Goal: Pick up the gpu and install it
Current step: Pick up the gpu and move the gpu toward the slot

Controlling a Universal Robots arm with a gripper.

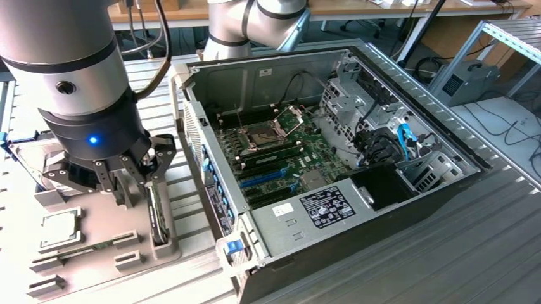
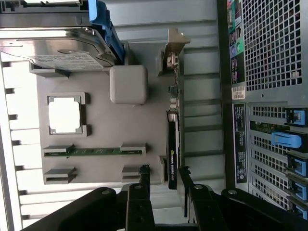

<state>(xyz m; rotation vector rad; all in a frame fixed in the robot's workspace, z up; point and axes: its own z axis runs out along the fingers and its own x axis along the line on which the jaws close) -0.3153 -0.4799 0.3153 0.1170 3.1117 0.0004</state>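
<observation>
Silver arm (image 1: 59, 38); black wrist (image 1: 95, 120) with blue light (image 1: 94, 140); black pincer (image 1: 138, 190).

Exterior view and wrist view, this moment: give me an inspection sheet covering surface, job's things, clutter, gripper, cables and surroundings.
Surface: grey slatted metal table carrying a grey moulded parts tray and an open grey metal computer case lying on its side.
Job's things: thin black gpu card with silvery bracket stands on edge in its tray slot, not yet lifted.
Clutter: silver hard drive with blue bracket, square silver CPU chip and green memory stick, all seated in the tray.
Gripper: black gripper open, fingers either side of the card's end, not closed on it.
Cables: black cable along the arm; blue cables inside the case.
Surroundings: wooden benches; grey box on the floor.
</observation>
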